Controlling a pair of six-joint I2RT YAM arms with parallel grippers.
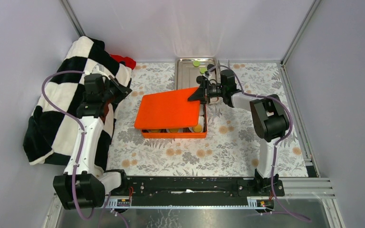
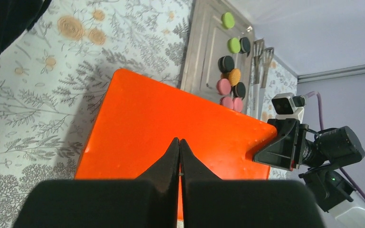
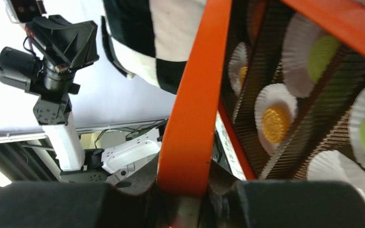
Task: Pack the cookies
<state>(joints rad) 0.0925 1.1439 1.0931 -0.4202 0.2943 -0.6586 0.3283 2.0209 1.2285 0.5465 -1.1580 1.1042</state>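
Top external: the right gripper [image 1: 196, 96] is clamped on the far right corner of the orange lid [image 1: 168, 108]. We see the lid tilted over the orange box [image 1: 173, 134], its right side raised. The box's near row shows under the lid's near edge. Behind the box lies a metal tray [image 1: 184, 76] with the loose cookies [image 1: 196, 63] at its far right. The left gripper [image 1: 122, 90] hangs over the edge of a checkered blanket [image 1: 71, 80], apart from the lid. We cannot tell its jaw state from here.

Left wrist: the left gripper's fingers [image 2: 173, 159] are pressed together on nothing, off to the left of the lid. On the tray we count two green, three black, one orange and three pink cookies, clustered toward the side where metal tongs [image 2: 261, 52] lie. The right gripper sits at the lid's corner.

Right wrist: the lid's rim runs up between this gripper's fingers, gripped from both sides. Beyond it the box is open to view: brown dividers, and white paper liners [image 3: 292, 45] in the cells. One orange cookie [image 3: 275, 124] and two green ones [image 3: 323, 51] lie in liners. A further orange disc shows partly in a liner behind. One liner at the lower edge shows no cookie.
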